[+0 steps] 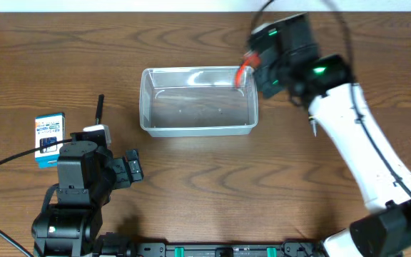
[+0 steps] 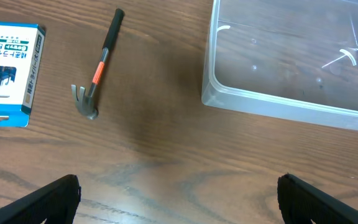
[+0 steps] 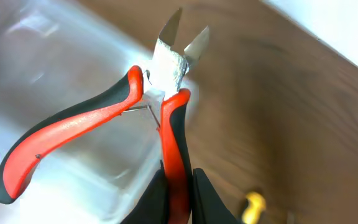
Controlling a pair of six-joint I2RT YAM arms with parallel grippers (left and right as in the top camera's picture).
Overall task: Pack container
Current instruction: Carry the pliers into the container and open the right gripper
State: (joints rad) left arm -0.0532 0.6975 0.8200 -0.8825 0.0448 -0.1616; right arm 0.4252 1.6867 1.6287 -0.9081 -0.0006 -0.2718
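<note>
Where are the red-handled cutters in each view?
Overhead: cutters at the container's top right corner.
Left wrist: not in it.
Right wrist: centre, one handle pinched in the right gripper.
Shared landmark: the container, upper right in left wrist, left side in right wrist.

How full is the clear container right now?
Empty: the container shows a bare floor from overhead; the right claw holds the cutters.

On the wooden worktop [image 1: 191, 178], the small hammer with black-orange handle [image 2: 98, 65] lies left of the clear rectangular plastic tub [image 1: 195, 130], the blue-and-white box [image 1: 49, 132] further left, the red-handled cutting pliers [image 3: 73, 129] above the tub's far right corner.
</note>
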